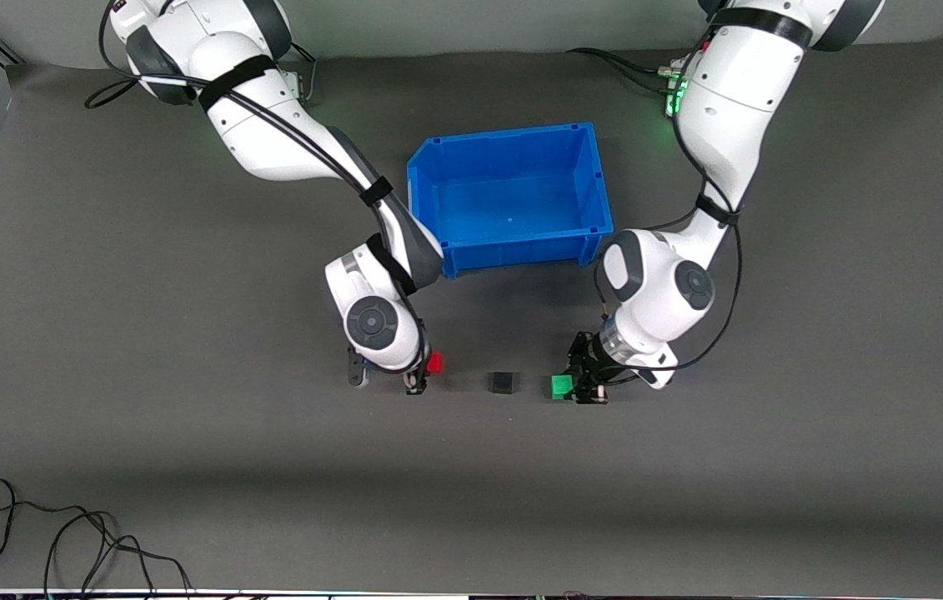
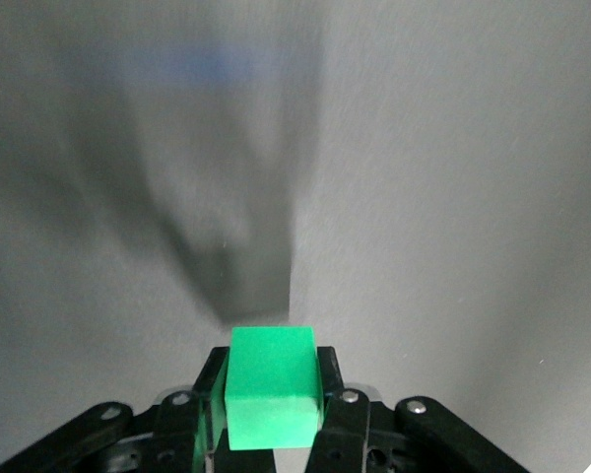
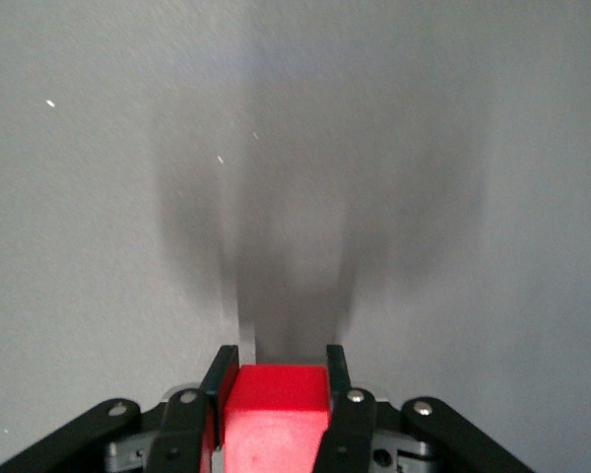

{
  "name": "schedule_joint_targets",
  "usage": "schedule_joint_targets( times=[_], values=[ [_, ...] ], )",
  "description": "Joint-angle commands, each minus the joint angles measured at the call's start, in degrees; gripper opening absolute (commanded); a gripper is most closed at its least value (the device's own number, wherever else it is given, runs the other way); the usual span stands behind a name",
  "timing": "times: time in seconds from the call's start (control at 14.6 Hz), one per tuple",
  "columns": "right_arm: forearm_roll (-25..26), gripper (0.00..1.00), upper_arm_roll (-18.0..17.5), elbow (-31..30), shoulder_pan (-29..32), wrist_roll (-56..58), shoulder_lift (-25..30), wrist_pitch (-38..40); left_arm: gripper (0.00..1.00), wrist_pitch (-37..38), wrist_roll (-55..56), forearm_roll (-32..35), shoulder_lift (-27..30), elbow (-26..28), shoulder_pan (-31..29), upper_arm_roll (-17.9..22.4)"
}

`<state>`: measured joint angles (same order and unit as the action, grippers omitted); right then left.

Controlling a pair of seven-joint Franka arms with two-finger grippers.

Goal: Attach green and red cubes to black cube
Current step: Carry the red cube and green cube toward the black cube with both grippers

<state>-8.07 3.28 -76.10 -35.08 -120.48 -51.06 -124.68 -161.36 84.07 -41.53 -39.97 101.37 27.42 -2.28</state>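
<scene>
- Front view, lower centre of the frame: you have the black cube (image 1: 504,382) sitting alone on the grey mat (image 1: 188,467), between the two grippers and touching neither.
- Right gripper (image 1: 429,372), just left of the black cube in the frame: its fingers are clamped on the red cube (image 1: 435,362). The right wrist view confirms it, with the red cube (image 3: 276,419) pinched between the two black fingers (image 3: 337,379) at the bottom centre of that frame.
- You cannot tell whether the red cube rests on the mat or hangs just above it.
- Left gripper (image 1: 578,387), just right of the black cube in the frame: its fingers are closed on the green cube (image 1: 562,386). In the left wrist view the green cube (image 2: 272,386) sits at the bottom centre, held between the fingers (image 2: 327,370), sticking out past their tips.
- A gap of bare mat shows between each coloured cube and the black one; the three lie in a rough row across the frame.
- Blue bin (image 1: 438,179) stands at upper centre of the front view, between the two arms.
- A loose black cable (image 1: 62,533) lies at the lower left of the frame.
</scene>
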Motion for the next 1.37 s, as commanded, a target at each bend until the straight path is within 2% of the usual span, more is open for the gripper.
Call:
schedule_joint_targets(
  times=[0.0, 0.14, 0.41, 1.3],
  values=[
    [1.3, 0.0, 0.76, 6.73, -2.0, -6.77, -3.95, 1.64, 0.32, -1.76, 3.2, 0.04, -2.56, -3.01, 2.72, 1.05],
    [2.97, 0.0, 0.67, 9.64, -2.1, -10.99, -5.71, 1.64, 0.32, -1.68, 6.27, 0.57, -3.62, -4.68, 3.17, 1.05],
    [3.24, 0.0, 0.76, 14.74, -3.24, -14.08, -9.32, 1.11, 0.32, -1.77, 7.34, 0.57, -4.85, -5.57, 4.05, 1.22],
    [3.15, 0.0, 0.32, 16.42, -3.86, -18.39, -11.34, -6.97, 0.33, -3.88, 10.06, 0.57, -6.52, -7.06, 7.12, 1.49]
  ],
)
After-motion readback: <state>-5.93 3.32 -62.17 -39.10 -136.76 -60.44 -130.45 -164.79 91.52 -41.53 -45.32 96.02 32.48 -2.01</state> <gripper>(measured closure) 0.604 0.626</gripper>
